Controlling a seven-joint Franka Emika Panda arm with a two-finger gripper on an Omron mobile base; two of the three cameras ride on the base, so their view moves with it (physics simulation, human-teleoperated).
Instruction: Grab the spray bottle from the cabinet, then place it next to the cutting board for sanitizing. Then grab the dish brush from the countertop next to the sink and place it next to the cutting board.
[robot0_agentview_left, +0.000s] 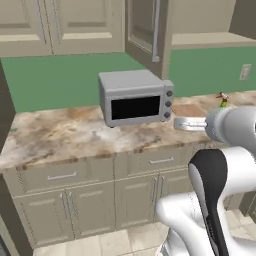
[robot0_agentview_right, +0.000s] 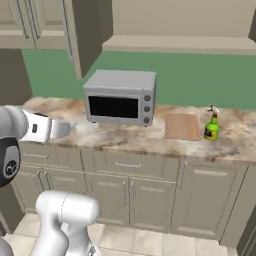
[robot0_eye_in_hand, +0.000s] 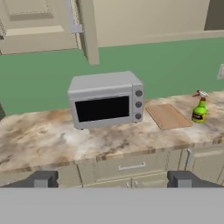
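Nearest, the gripper (robot0_eye_in_hand: 112, 179) hangs in front of the counter with its two dark fingertips (robot0_eye_in_hand: 43, 178) spread wide apart and nothing between them. It is well back from the countertop (robot0_eye_in_hand: 39, 140), a slab of beige and brown marbled stone with a smooth, hard look.

On the slab stands a boxy grey toaster oven (robot0_eye_in_hand: 105, 99) with a dark glass door and three round knobs. Just right of it lies the board (robot0_eye_in_hand: 168, 116), a flat, light-brown wooden rectangle. Just beside the board's right edge stands the bottle (robot0_eye_in_hand: 199, 108), small, green and upright, with a red and white trigger head. The first half of the task looks finished.

Behind runs a flat green wall, and above it the beige cabinet (robot0_eye_in_hand: 87, 30) with one door standing open.

The likely risks: the brush and sink are somewhere beyond these pictures, so the base must drive, and the arm could clip the open door or tip the light, narrow bottle on its return.
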